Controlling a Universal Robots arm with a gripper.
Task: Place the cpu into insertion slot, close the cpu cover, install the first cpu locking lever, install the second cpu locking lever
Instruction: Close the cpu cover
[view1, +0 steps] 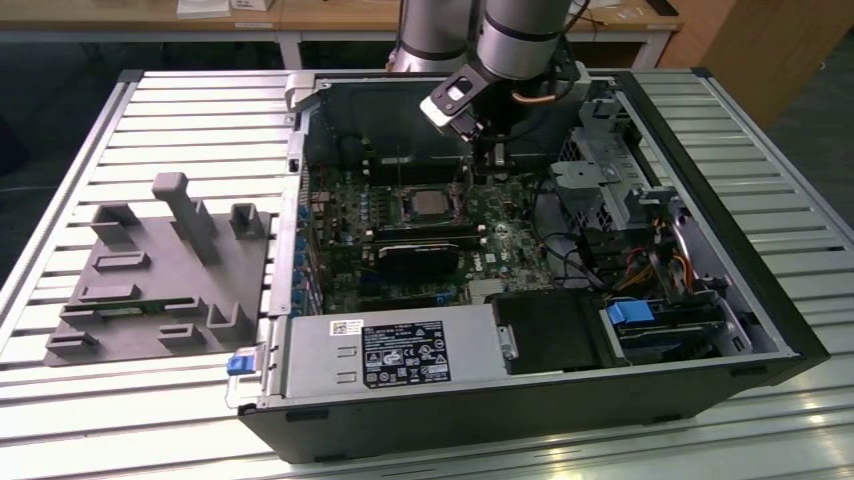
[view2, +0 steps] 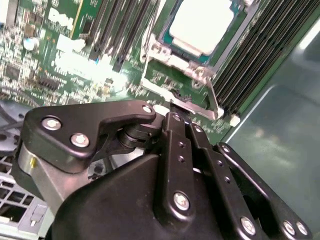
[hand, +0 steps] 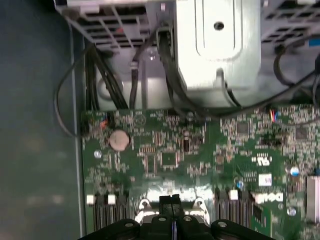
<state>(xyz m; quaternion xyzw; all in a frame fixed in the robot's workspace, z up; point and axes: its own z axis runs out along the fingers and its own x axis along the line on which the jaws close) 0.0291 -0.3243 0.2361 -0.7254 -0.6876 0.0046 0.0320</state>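
Presently, arm: your grey and silver robot arm (view1: 514, 40) reaches down into the open black computer case (view1: 767, 300), which lies on the slatted metal table (view1: 174, 120).
Gripper: the black two-finger gripper (view2: 181, 117) hangs low over the dark green motherboard (hand: 170, 145), just beside the socket.
Grip state: in both wrist views the fingers (hand: 168, 201) sit drawn together with no real gap. You cannot tell whether they pinch anything.
Nearest contact: a silvery metal tab (view2: 192, 106) at the socket's edge lies right at the fingertips. Touch cannot be confirmed.
Cpu: the square silvery cpu (view2: 202, 25) sits seated in the insertion slot (view1: 404, 200), the silver-rimmed square socket near the board's middle.
Cpu cover: the thin silvery hinged cpu cover (view2: 170, 61) stands raised open at the socket's edge, leaving the chip uncovered.
Neighbours: long black memory slots (view2: 115, 25) run beside the socket. A round silvery coin battery (hand: 119, 140) sits on the board.
Case contents: a grey power supply box (view1: 387, 350) occupies the near end. Black cables (hand: 100, 85) run beside a silvery drive cage (hand: 217, 40).
Outside the case: a grey moulded fixture (view1: 160, 290) rests on the table at the exterior view's left, well apart.
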